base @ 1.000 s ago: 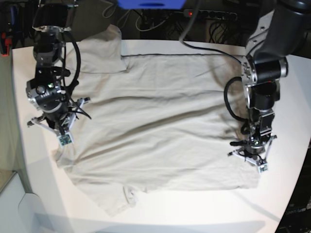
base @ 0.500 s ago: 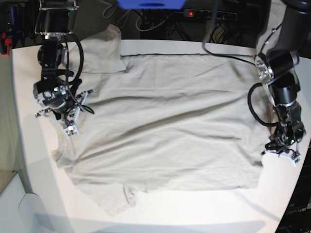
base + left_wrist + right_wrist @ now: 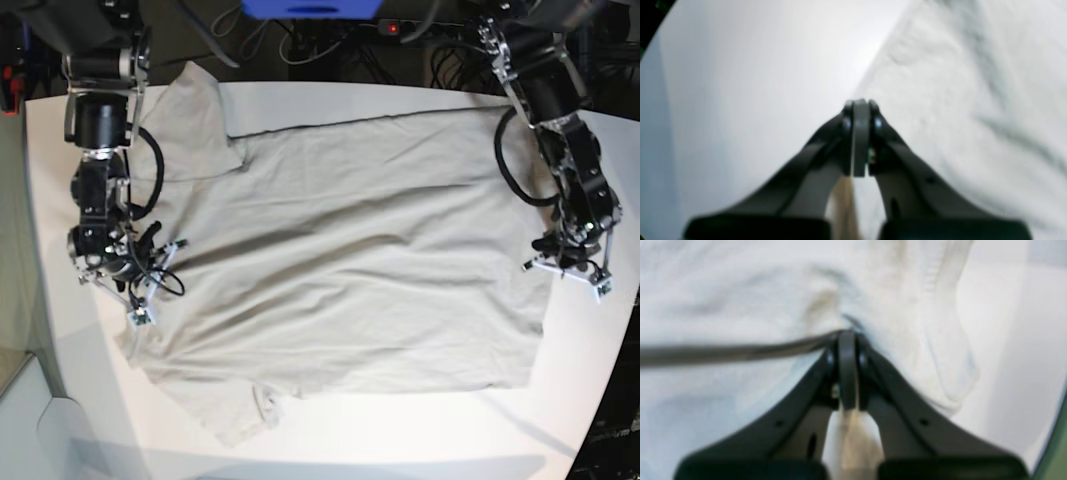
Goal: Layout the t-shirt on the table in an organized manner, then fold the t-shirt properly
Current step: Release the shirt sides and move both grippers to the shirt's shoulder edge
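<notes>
The t-shirt point(image 3: 340, 250) lay spread across the white desk point(image 3: 420, 440), largely flat but with diagonal wrinkles through the body; one sleeve extended toward the far edge behind the left gripper, the other lay creased at the near edge. The layout stage appeared nearly complete, with folding not yet begun.

Right gripper point(image 3: 846, 336): pressed together, with beige cloth showing behind the closed tips in the wrist view. It sat at the hem edge of the garment, apparently pinching fabric, with a raised crease running off to one side of the tips.

Left gripper point(image 3: 860, 106): pressed together at the neck-side edge, bare desk to one side of it and shirt to the other. A sliver of cloth showed beneath the tips, so a thin pinch of the edge was judged likely, though the blur left this uncertain.

Recommended practice for this step: draw both edges apart evenly and low to the surface, so that tension removes the diagonal wrinkles without dragging the whole garment off centre. Both pinches seemed shallow; a sharp pull risked slipping off.

Surroundings: a power strip point(image 3: 435, 30) and loose cables point(image 3: 330, 50) lay beyond the far desk edge, clear of the work. The left gripper point(image 3: 572, 268) stood near the curved desk edge, which limited further outward travel. The creased near sleeve point(image 3: 245, 410) required separate flattening before folding.
</notes>
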You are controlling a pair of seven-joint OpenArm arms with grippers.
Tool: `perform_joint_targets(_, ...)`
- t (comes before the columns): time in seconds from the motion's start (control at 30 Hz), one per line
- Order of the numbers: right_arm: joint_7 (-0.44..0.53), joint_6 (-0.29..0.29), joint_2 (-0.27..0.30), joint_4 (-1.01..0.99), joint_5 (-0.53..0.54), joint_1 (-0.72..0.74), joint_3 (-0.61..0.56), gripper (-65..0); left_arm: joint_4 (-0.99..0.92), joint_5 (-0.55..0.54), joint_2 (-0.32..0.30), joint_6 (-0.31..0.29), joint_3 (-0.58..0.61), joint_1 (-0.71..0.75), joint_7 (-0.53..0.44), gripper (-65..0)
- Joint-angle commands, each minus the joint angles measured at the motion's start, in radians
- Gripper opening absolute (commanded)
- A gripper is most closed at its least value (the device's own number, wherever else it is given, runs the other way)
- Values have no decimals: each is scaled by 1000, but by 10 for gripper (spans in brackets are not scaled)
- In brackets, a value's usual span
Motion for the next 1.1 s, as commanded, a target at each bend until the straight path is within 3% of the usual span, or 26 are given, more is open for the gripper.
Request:
perform_joint_targets(0.0,-18,7,15,-4,-15,9,2,-650,31,4,-2,-1,0,6,-9,-645)
perform_joint_targets(0.17,-30,7,16,160,-15,-21,8,-650,43,4,19,-1,0,84,-14,-645)
perform_joint_targets(0.57,-265,7,-51,611,-13,-251,10,-650,-69,4,42,-1,2,109,-23,-645)
perform_joint_targets(0.77,-276,7,-73,731,-13,-404,8,-650,-201,11,19,-1,3,107,-194,-645)
perform_joint_targets(1.07,-277,7,-102,814,-13,-553,8,-650,-176,4,-28,-1,54,75,-189,-645)
